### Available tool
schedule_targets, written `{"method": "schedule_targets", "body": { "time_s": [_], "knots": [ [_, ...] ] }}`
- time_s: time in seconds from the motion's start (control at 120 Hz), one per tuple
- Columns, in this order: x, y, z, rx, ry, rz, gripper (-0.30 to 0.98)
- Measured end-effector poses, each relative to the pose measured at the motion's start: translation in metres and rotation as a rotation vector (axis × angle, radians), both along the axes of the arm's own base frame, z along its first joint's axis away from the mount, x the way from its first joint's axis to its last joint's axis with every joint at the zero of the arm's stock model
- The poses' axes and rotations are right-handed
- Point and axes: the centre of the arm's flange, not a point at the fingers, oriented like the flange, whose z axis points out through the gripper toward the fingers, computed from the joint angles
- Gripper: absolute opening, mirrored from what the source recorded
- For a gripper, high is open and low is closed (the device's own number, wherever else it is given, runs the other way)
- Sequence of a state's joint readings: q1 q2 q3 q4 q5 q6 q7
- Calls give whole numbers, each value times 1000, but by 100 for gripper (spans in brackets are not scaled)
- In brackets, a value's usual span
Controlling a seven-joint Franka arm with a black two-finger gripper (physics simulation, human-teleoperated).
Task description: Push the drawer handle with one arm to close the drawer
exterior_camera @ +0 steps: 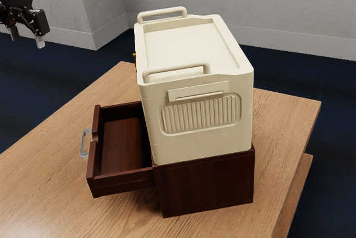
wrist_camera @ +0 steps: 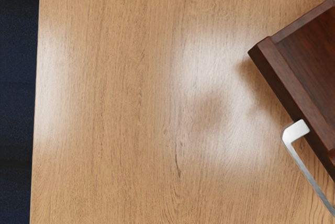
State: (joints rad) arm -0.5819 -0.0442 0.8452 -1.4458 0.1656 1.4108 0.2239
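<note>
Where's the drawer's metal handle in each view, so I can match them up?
Exterior view: left of centre, on the drawer's outer front; the metal handle.
Wrist view: lower right, running off the edge.
Shared landmark: the dark wooden drawer, whose front bears the handle in both.

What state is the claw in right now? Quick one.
Claw: open, holding nothing, up in the air away from the handle.
</note>
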Motion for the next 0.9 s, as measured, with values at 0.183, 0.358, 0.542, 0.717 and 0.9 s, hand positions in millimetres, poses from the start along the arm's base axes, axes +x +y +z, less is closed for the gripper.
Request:
{"method": "schedule_targets", "body": {
  "time_s": [0.183, 0.358, 0.542, 0.717, 0.9],
  "knots": [
    [1, -3, 2, 6, -2, -7, 69],
    [-18, -53, 104, 55, -183, -93, 69],
    [-9, -109, 95, 41, -143, -199, 58],
    [-3, -138, 63, 33, -55, -251, 24],
    [-39, -125, 13, 14, 72, -239, 6]
  ]
}}
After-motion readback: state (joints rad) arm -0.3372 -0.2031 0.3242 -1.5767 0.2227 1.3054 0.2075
